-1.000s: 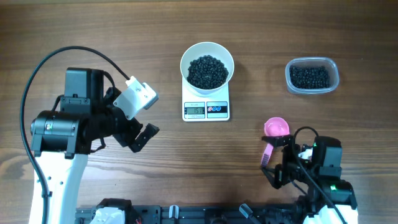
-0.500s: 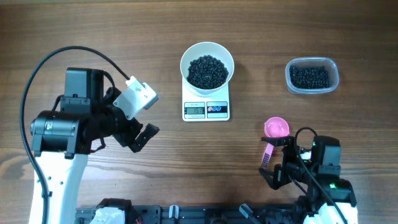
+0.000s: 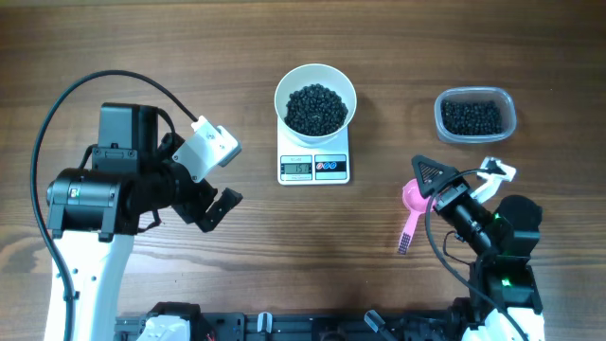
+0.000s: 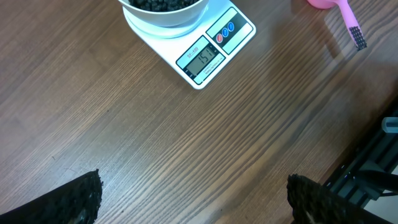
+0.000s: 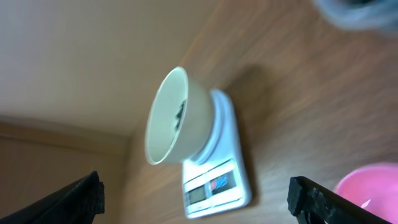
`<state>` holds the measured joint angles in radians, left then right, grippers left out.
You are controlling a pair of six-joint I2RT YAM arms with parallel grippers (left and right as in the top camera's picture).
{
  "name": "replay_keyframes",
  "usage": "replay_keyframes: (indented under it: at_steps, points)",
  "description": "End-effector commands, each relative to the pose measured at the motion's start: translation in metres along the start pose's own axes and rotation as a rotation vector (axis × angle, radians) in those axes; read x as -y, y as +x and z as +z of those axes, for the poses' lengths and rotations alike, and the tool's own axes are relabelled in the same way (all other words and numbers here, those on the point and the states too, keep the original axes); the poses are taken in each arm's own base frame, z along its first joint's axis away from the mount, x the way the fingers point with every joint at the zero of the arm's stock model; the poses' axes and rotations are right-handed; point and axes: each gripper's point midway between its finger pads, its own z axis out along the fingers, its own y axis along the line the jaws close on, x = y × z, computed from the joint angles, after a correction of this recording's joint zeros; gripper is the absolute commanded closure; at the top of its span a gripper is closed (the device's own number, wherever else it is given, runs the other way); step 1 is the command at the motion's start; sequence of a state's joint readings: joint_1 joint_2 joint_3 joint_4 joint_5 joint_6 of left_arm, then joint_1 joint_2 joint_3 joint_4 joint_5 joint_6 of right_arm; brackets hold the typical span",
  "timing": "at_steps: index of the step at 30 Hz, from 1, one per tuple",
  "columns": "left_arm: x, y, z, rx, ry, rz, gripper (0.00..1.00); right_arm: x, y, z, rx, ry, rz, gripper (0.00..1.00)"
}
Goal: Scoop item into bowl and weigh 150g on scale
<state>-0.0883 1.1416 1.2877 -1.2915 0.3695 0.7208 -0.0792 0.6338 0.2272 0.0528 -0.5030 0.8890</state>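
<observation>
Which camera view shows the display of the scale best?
The left wrist view: the scale's display is near and sharp there. The overhead view shows it small; the right wrist view shows it blurred and tilted.

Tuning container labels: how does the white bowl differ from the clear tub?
The bowl is round and opaque white; the tub is a clear rounded rectangle. The bowl sits on the scale; the tub rests directly on the table. Both hold black beans.
</observation>
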Motion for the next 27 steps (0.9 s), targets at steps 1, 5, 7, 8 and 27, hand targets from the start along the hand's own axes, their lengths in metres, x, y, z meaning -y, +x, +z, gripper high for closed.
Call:
replay_keyframes:
  at_steps: [1, 5, 7, 8, 27]
  points:
    - [0.002, -0.003, -0.004, 0.025, 0.006, -0.004, 0.00, 0.007, -0.020, -0.002, 0.098, 0.068, -0.184, 0.00]
    - [0.002, -0.003, -0.004, 0.025, 0.006, -0.004, 0.00, 0.005, -0.024, -0.003, 0.114, 0.070, -0.284, 0.00]
    - [0.002, -0.003, -0.004, 0.025, 0.006, -0.004, 0.00, 0.003, -0.027, -0.005, 0.132, 0.074, -0.328, 0.01]
    - [0.002, -0.003, -0.004, 0.025, 0.006, -0.004, 0.00, 0.000, -0.029, -0.007, 0.146, 0.068, -0.363, 0.00]
    - [0.002, -0.003, -0.004, 0.025, 0.006, -0.004, 0.00, -0.044, -0.072, -0.089, 0.583, 0.109, -0.645, 0.00]
